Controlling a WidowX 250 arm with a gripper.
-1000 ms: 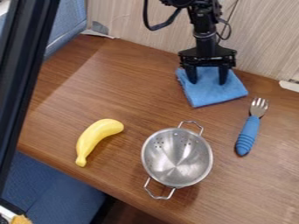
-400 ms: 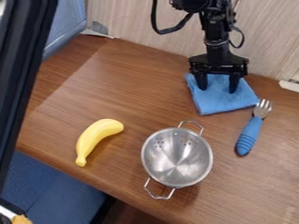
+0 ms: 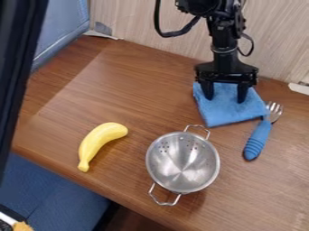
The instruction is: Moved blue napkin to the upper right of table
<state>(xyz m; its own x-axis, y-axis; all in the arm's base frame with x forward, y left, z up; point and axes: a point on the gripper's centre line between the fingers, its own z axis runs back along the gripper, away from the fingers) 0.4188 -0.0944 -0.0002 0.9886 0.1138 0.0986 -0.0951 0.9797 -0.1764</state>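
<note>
Camera view: nearest, along the table's front edge, a round, perforated silver metal colander (image 3: 182, 164) is set upright on the brown wood-grain table (image 3: 133, 99), its bowl open upward and its two wire handles pointed toward the front and the back. To its left, a curved yellow banana (image 3: 100, 142) is laid well apart from it. To its right, a fork with metal tines and a ridged blue handle (image 3: 258, 137) is laid with its tines pointed away from the camera.

Farther back, at the upper right of the table, the square blue cloth napkin (image 3: 226, 113) is spread flat, its right corner brought against the neck of the fork. Over its far part the black two-finger gripper (image 3: 226, 98) is held pointing down, its fingers set wide apart with their tips at the cloth; nothing is seen pinched between them. Behind, the table is bordered by a pale wood-grain wall (image 3: 278, 45).
</note>
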